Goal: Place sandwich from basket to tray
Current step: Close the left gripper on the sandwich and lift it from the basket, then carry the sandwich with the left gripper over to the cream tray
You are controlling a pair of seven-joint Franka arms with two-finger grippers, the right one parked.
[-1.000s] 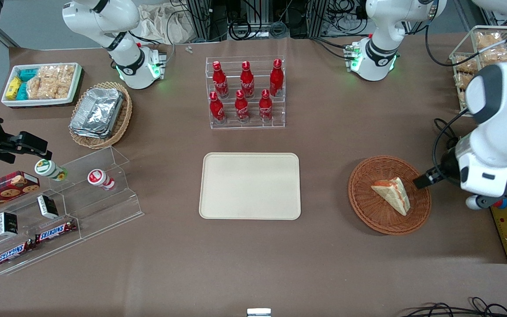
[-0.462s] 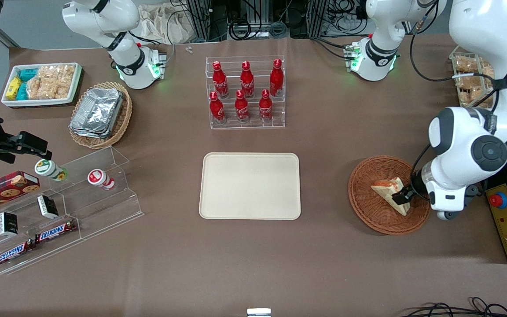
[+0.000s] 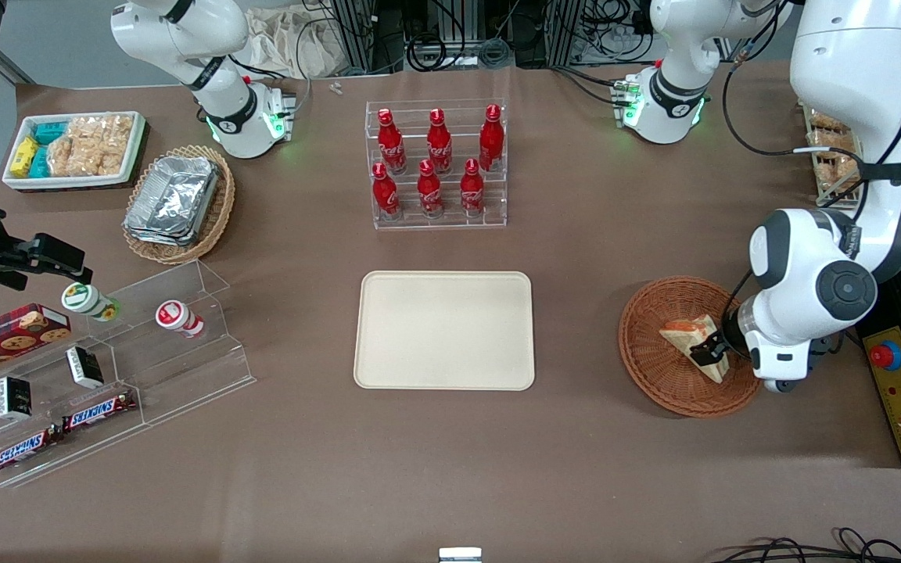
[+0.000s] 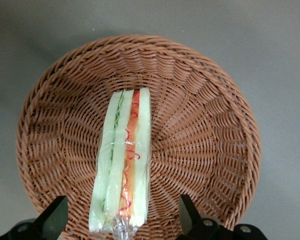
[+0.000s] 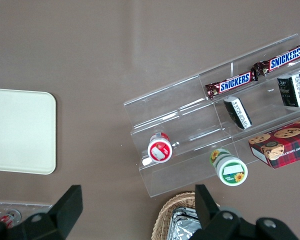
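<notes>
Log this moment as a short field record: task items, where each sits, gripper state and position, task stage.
sandwich: wrapped wedge lying in the basket, not lifted
basket: round woven wicker, toward the working arm's end of the table
tray: cream rectangular tray, nothing on it
gripper: left gripper open, low over the basket, one finger on each side of the sandwich's end
contact: fingers apart from the sandwich
stage: grasp not yet made, transfer not begun

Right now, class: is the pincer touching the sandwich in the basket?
Apart. In the left wrist view the pincer is open, one fingertip on each side of the sandwich, with bare basket weave showing between.
</notes>
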